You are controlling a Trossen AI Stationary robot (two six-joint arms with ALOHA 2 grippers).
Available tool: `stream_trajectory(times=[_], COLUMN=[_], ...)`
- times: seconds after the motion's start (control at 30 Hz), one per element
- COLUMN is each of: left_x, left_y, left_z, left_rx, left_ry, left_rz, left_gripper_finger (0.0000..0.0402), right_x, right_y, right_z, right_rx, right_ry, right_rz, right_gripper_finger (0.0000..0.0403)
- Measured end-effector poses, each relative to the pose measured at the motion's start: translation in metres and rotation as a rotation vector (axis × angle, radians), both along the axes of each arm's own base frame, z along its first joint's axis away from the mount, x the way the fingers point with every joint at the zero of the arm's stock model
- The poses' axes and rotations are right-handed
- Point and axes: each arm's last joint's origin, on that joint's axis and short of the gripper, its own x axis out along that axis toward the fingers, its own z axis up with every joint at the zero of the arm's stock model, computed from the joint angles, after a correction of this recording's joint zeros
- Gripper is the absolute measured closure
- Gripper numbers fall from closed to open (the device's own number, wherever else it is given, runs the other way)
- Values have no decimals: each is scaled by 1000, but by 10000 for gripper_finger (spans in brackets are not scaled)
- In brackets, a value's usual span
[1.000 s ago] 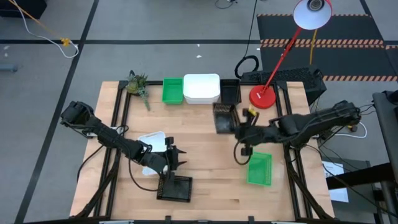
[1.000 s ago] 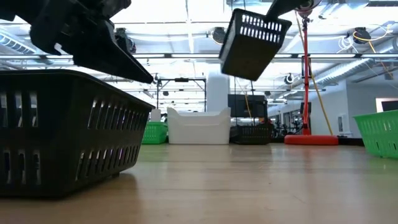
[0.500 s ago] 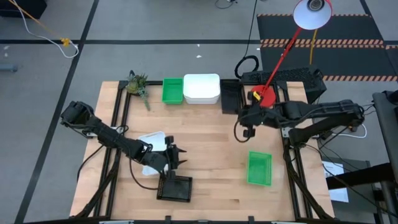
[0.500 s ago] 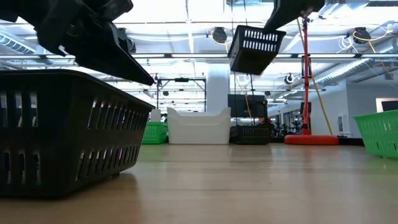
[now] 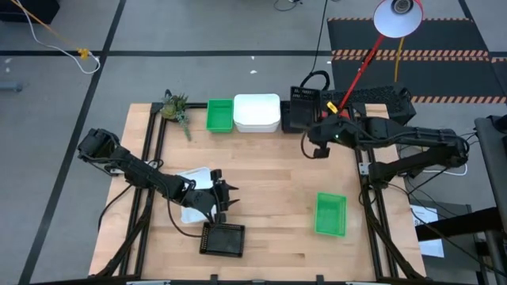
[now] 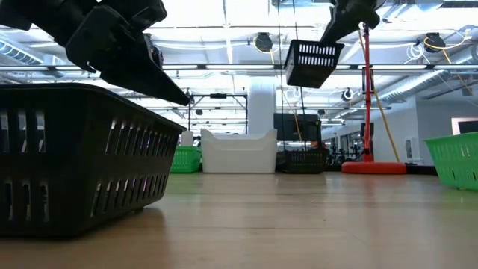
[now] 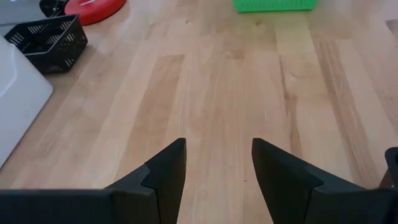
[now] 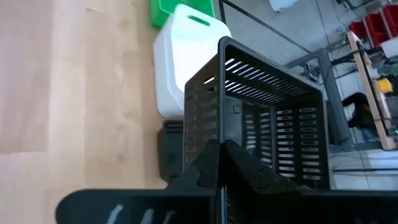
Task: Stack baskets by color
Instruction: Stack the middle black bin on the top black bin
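Observation:
My right gripper (image 8: 217,163) is shut on a black basket (image 5: 304,101), which it holds in the air over the far row. That row stands on the table with a green basket (image 5: 219,115), a white basket (image 5: 257,112) and a black basket (image 8: 169,152). My left gripper (image 7: 217,167) hangs open and holds nothing, just beyond another black basket (image 5: 223,238) near the front edge. A second green basket (image 5: 331,214) stands at the right, and a white basket (image 5: 192,184) lies under my left arm. My right gripper pinches one wall of the black basket (image 8: 219,134) between its two fingers. The fingers slant down from the table's right. The basket hangs tilted below them (image 6: 314,63), lifted clear of the table and of the black basket beneath it.
A red lamp base (image 5: 336,120) stands at the far right, its pole (image 6: 367,90) rising close beside the held basket. A small plant (image 5: 175,107) sits at the far left corner. Bare wood (image 5: 269,174) lies in the table's middle.
My right gripper has carried the black basket from the table's middle toward the far edge and slightly up, turning as it went. The basket now hangs over the far row's black basket.

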Motion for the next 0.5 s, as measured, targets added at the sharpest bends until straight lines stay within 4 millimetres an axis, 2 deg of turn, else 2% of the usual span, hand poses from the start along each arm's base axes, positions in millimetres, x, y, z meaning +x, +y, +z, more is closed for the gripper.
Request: stream_trajectory(times=[0.2, 0.5], left_x=[0, 0], left_y=[0, 0], left_z=[0, 0], left_rx=[0, 0], left_ry=[0, 1], left_rz=[-1, -1], left_gripper_finger=[215, 215], right_x=[4, 6], right_y=[-17, -43], right_z=[-4, -30], right_rx=[-11, -16], right_ry=[-13, -6], right_rz=[11, 56], right_gripper_finger=[397, 397])
